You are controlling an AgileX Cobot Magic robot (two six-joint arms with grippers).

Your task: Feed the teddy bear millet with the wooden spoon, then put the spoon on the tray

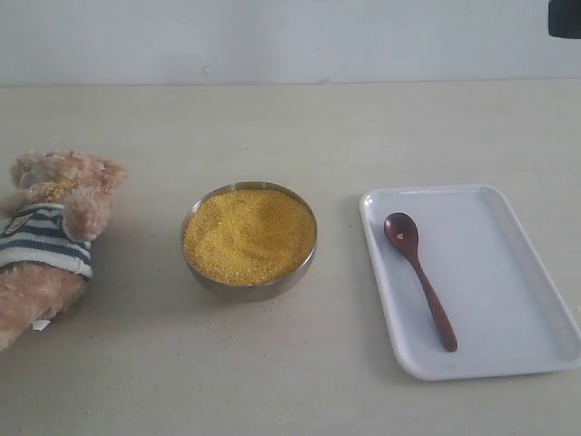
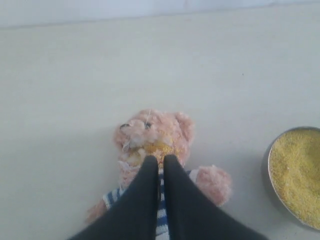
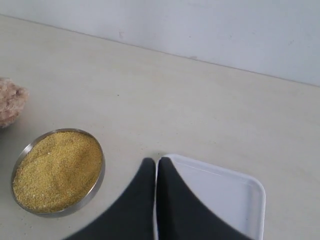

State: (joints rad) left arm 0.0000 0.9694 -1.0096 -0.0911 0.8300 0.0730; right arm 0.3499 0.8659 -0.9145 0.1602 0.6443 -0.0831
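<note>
In the exterior view the teddy bear (image 1: pixel 50 241) lies at the left edge of the table (image 1: pixel 272 127), partly cut off by the frame; the millet (image 1: pixel 250 234) fills the metal bowl (image 1: pixel 250 289) near the table's middle; the tray (image 1: pixel 508 272) sits toward the right edge, and the wooden spoon (image 1: pixel 425 286) lies flat inside it, bowl end toward the far rim, with a few yellow grains in its hollow; neither claw shows here.

In the left wrist view the left gripper (image 2: pixel 160 159) hangs over the bear (image 2: pixel 155 132) with its two fingers pressed together and nothing between them; yellow grains (image 2: pixel 157 147) cling to the bear's muzzle just beyond the tips; the bowl's edge shows off to one side, well apart from the bear.

In the right wrist view the right gripper (image 3: pixel 156 161) is likewise closed and empty, poised over a corner of the tray (image 3: pixel 225 190); the spoon is hidden here; the millet (image 3: pixel 57 167) lies near, and a bit of fur (image 3: pixel 10 105) shows past it.

Judged from this, both steps look done: grain at the bear's mouth, spoon on the tray, both claws free; nothing appears left but to pull the arms clear.
</note>
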